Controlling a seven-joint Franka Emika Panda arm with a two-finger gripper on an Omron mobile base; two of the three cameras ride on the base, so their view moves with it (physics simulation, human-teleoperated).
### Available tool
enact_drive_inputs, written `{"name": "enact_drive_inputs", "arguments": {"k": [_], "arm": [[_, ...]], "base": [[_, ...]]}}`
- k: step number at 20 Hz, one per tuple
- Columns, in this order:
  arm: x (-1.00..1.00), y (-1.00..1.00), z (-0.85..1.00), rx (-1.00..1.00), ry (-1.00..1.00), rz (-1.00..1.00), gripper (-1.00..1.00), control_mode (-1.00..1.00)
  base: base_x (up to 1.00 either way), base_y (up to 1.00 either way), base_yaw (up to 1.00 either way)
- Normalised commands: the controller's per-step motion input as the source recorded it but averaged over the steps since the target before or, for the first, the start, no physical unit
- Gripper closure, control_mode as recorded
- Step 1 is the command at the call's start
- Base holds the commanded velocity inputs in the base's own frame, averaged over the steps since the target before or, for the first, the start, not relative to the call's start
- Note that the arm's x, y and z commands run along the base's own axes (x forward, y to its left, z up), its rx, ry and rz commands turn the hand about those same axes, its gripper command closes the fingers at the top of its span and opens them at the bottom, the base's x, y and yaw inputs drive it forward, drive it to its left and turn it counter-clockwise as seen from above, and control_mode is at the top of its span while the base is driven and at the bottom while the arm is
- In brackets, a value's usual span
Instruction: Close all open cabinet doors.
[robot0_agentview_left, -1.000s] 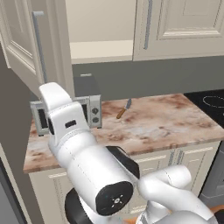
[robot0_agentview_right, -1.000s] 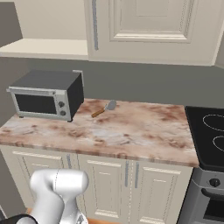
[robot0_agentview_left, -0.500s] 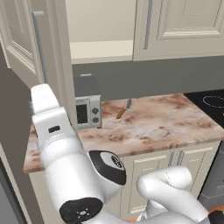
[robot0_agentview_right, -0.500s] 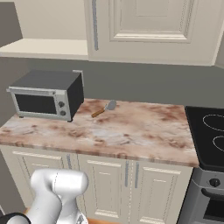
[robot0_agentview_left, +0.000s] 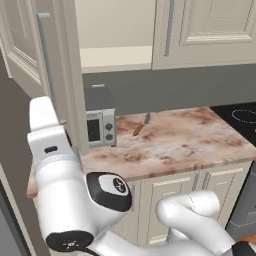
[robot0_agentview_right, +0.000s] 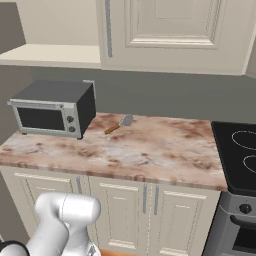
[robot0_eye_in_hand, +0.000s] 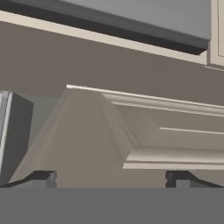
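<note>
The open door (robot0_agentview_left: 30, 45) hangs at the upper left, swung out over the counter's left end, with its panelled face (robot0_eye_in_hand: 131, 135) just ahead of the spread gripper (robot0_eye_in_hand: 111, 177). It is probably a stiff, light, hinged panel, better pushed flat near the handle (robot0_agentview_left: 46, 55) edge than pinched. The swing should pass above the toaster oven (robot0_agentview_right: 52, 107), and the neighbouring door (robot0_agentview_right: 175, 35) is already shut.

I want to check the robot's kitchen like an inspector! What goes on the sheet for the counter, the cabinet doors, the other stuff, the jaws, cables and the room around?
Surface: marbled pink-brown counter, mostly bare.
Job's things: open cabinet door swung out at the left, bare shelf behind it; closed cabinet door to its right.
Clutter: toaster oven at the counter's left end; small wooden-handled tool lying beside it.
Grippers: gripper jaws wide open, holding nothing, facing a panelled door close up.
Cables: nothing seen.
Surroundings: black stovetop to the right, base cabinets below, grey wall behind.
</note>
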Motion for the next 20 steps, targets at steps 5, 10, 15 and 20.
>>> {"name": "enact_drive_inputs", "arguments": {"k": [5, 10, 15, 20], "arm": [[0.11, 0.11, 0.00, 0.04, -0.04, -0.02, -1.00, -1.00], [0.20, 0.05, 0.00, 0.05, -0.01, -0.01, -1.00, -1.00], [0.24, -0.01, 0.00, 0.06, 0.00, -0.01, -1.00, -1.00], [0.25, -0.16, 0.00, 0.07, 0.00, -0.02, -1.00, -1.00]], "base": [[0.00, 0.00, 0.00], [0.00, 0.00, 0.00], [0.00, 0.00, 0.00], [0.00, 0.00, 0.00]]}}
